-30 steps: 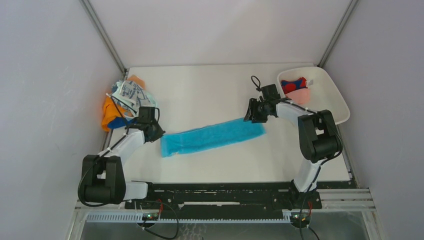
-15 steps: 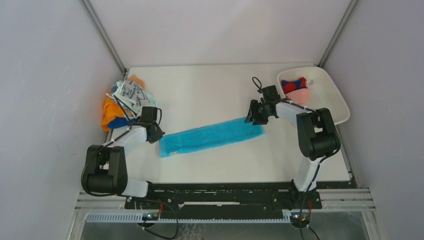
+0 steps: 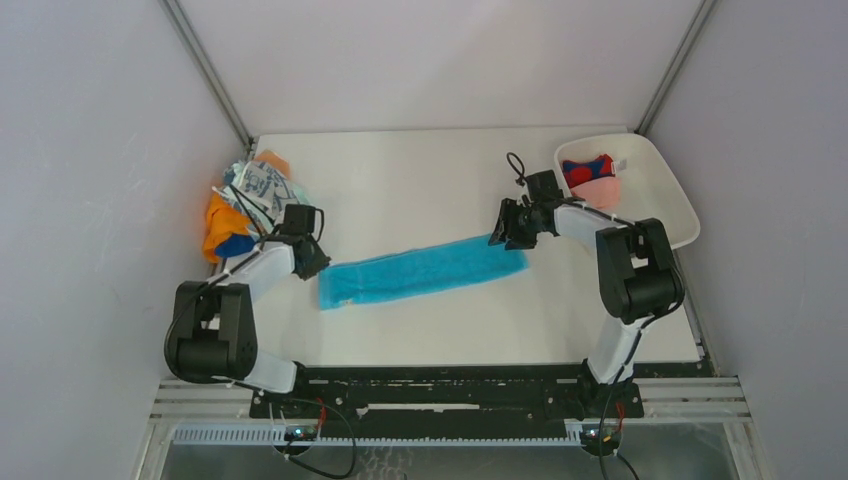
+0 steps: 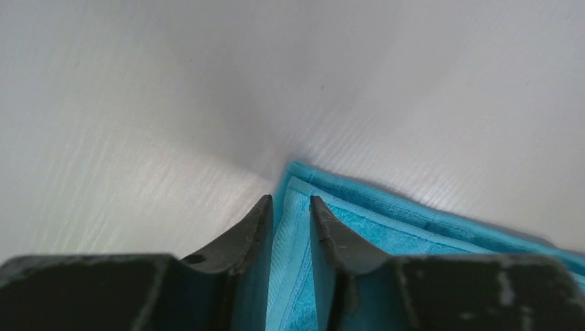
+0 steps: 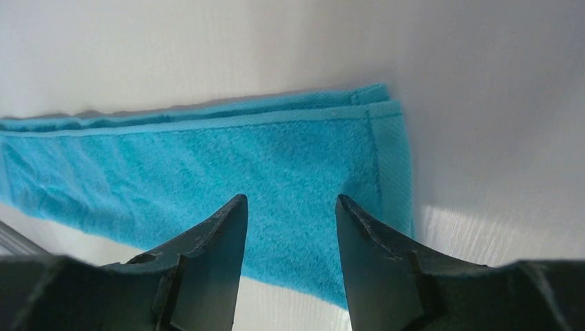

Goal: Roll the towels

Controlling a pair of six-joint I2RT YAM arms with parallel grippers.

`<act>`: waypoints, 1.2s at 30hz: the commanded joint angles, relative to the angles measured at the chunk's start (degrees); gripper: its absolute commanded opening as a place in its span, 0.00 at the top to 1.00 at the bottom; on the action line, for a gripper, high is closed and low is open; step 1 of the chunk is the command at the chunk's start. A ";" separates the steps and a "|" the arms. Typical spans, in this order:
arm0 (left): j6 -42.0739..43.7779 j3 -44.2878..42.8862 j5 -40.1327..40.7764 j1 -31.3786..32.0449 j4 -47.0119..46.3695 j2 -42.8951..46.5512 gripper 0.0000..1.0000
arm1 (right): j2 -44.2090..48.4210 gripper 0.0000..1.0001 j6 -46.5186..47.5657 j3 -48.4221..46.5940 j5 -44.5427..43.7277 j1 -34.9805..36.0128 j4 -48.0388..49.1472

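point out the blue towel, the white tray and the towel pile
blue towel (image 3: 425, 270), top view, middle of the strip
white tray (image 3: 655, 192), top view, bare floor right of its contents
towel pile (image 3: 258, 183), top view, printed white towel on top

Flat towel (image 3: 422, 271) lying centre, towel pile (image 3: 245, 205) back left, tray (image 3: 665, 205) back right

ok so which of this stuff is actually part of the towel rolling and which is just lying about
Part of the job:
- bright blue towel, laid out flat in the middle
- heap of mixed towels at the far left
- red-and-blue and pink towels, lying in the tray

Just lying about:
- white tray
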State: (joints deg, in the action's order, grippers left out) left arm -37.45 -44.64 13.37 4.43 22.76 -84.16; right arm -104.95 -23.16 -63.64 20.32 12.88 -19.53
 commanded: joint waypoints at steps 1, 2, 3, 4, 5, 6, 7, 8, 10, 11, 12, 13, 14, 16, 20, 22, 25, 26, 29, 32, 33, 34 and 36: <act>-0.49 -3.56 0.34 0.15 3.64 6.86 0.67 | 6.20 0.50 -1.05 0.08 3.21 0.79 2.11; -0.68 -3.58 0.34 0.27 4.51 8.45 0.66 | 6.87 0.49 -1.57 0.32 4.27 1.01 2.69; -0.76 -3.42 0.30 0.53 5.51 10.26 0.65 | 7.64 0.49 -2.26 0.99 5.51 1.15 3.66; -0.77 -3.11 -0.01 0.96 6.29 12.08 0.64 | 8.33 0.49 -3.22 1.87 6.76 1.36 4.74; -2.03 -2.57 -0.42 1.72 6.77 13.90 0.64 | 8.96 0.49 -4.24 2.91 7.74 1.66 6.07; -2.82 -1.91 -0.90 2.48 7.21 15.83 0.63 | 9.74 0.49 -5.47 4.20 8.77 1.95 7.43; -3.65 -0.85 -1.54 3.85 7.28 17.74 0.63 | 10.26 0.49 -6.63 5.53 9.97 2.34 9.33; -4.59 0.36 -2.25 5.49 6.84 19.76 0.63 | 10.63 0.49 -7.96 7.09 11.07 2.81 11.49; -7.37 3.85 -5.71 9.63 2.87 23.42 0.62 | 11.23 0.49 -10.76 10.62 13.54 4.03 16.08; -9.56 5.85 -7.65 11.34 0.19 24.99 0.62 | 11.40 0.49 -12.24 12.16 14.27 4.74 18.45; -12.02 8.13 -9.64 12.84 -3.09 26.35 0.62 | 11.41 0.49 -13.73 13.53 15.13 5.53 21.08; -14.22 10.23 -11.07 14.43 -6.32 27.13 0.62 | 11.28 0.49 -15.54 14.78 15.93 6.53 23.66; -16.37 12.30 -11.87 16.01 -9.91 27.58 0.63 | 11.03 0.49 -16.68 15.64 16.47 7.34 25.74; -19.44 15.07 -12.37 18.43 -15.50 27.36 0.64 | 10.18 0.49 -18.55 16.74 17.10 8.66 29.63; -22.92 17.53 -14.79 20.29 -23.42 24.66 0.66 | 7.65 0.49 -21.99 18.13 17.96 10.09 35.56; -24.13 17.69 -15.83 21.66 -25.99 22.82 0.68 | 6.13 0.49 -24.16 19.03 18.56 10.35 38.88; -25.87 18.20 -16.17 25.05 -30.03 20.61 0.71 | 4.16 0.49 -27.52 21.08 19.12 10.48 44.56; -26.77 18.85 -15.93 26.17 -31.67 20.01 0.71 | 3.53 0.50 -28.52 21.70 19.37 10.54 46.21; -29.20 20.35 -15.35 28.57 -36.19 17.14 0.73 | 1.44 0.50 -30.66 22.98 20.31 10.58 49.75; -31.89 22.54 -16.04 28.82 -39.19 13.51 0.75 | -0.17 0.50 -31.40 23.76 19.81 10.59 51.00; -33.04 23.97 -15.71 28.72 -40.59 13.08 0.76 | -0.58 0.50 -31.33 23.96 19.56 10.52 51.01; -34.12 25.38 -15.22 28.37 -41.69 13.07 0.76 | -1.01 0.50 -31.33 24.12 19.24 10.42 51.00; -35.14 28.06 -13.70 27.33 -42.41 13.65 0.77 | -1.89 0.51 -30.86 24.53 18.11 10.34 50.50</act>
State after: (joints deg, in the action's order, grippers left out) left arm -67.99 -21.34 -1.93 32.97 -13.61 -70.87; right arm -105.69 -53.23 -39.72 39.62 23.22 26.89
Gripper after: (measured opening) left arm 0.238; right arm 0.496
